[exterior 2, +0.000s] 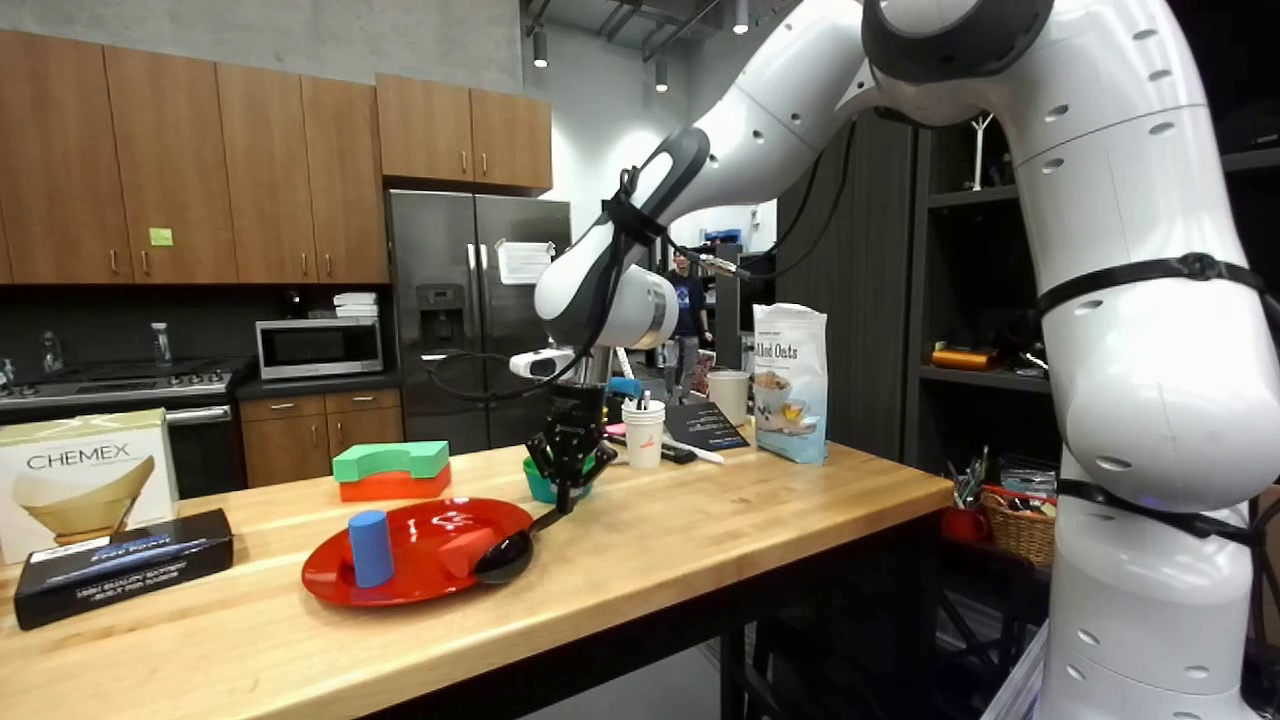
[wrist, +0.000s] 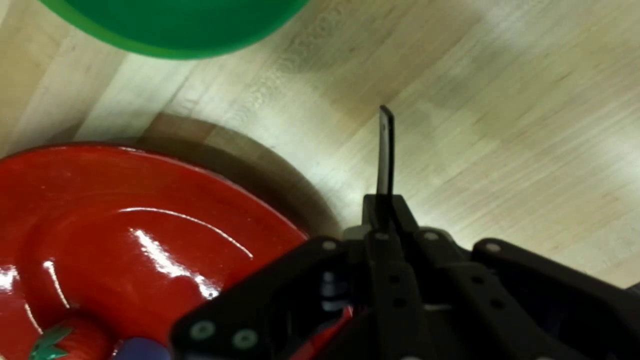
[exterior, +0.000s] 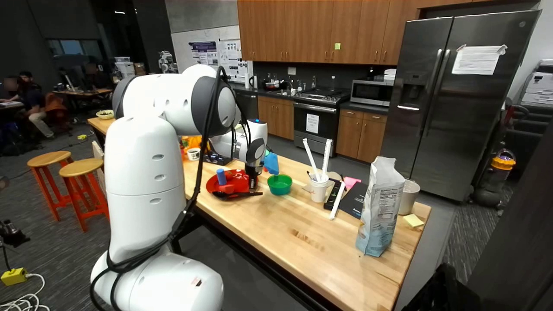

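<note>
The gripper [exterior 2: 566, 492] hangs low over the wooden table [exterior 2: 720, 520], its fingers pressed together and pinching the thin handle of a black ladle [exterior 2: 505, 558]; in the wrist view the handle's end pokes out past the fingertips. The ladle slants down to the left, its scoop at the near right edge of a red plate [exterior 2: 425, 545]. Whether the scoop touches the rim cannot be told.

On the plate, a blue cylinder [exterior 2: 371, 548] stands upright toward the left, with a red block [exterior 2: 465, 553] to its right. A green bowl [exterior: 280, 186] sits to the right of the plate, apart from it. In an exterior view, a green notched block [exterior 2: 391, 459] rests on a red-orange block [exterior 2: 395, 487] beyond the plate. At the left, a black box [exterior 2: 123, 570] lies in front of a CHEMEX carton [exterior 2: 90, 475].

Farther right, a white cup [exterior: 319, 192] holds pens and long white strips, near a black booklet [exterior: 354, 201]. Toward the right end, an oats bag [exterior: 380, 207] stands upright.
</note>
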Motion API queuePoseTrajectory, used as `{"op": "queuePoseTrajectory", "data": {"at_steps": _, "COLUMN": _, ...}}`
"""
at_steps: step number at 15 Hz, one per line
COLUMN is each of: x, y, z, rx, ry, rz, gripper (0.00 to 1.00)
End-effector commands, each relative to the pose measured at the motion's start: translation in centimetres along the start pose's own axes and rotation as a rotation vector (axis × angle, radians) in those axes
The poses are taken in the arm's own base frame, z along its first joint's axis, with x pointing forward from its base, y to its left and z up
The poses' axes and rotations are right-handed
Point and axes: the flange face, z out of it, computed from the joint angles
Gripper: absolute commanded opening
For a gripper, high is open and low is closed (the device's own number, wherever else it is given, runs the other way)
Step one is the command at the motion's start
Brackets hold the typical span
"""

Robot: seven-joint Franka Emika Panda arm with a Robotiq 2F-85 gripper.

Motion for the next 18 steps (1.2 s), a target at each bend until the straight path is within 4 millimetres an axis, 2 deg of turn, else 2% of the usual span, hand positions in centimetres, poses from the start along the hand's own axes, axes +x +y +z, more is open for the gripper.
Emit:
{"op": "queuePoseTrajectory", "data": {"at_steps": 1, "x": 0.0, "y": 1.0, "z": -1.0, "rx": -0.042, "ry": -0.025, "rz": -0.001, "gripper": 0.01}}
{"op": "queuePoseTrajectory", "data": {"at_steps": 6, "x": 0.0, "y": 2.0, "z": -2.5, "rx": -0.088, "ry": -0.077, "rz": -0.023, "gripper": 0.01}}
{"op": "queuePoseTrajectory", "data": {"at_steps": 12, "x": 0.0, "y": 2.5, "z": -2.7, "rx": -0.101, "ry": -0.115, "rz": -0.045, "gripper": 0.01}}
{"op": "queuePoseTrajectory", "data": {"at_steps": 18, "x": 2.4, "y": 3.5, "z": -2.9, "rx": -0.126, "ry": -0.252, "rz": -0.217, "gripper": 0.01}}
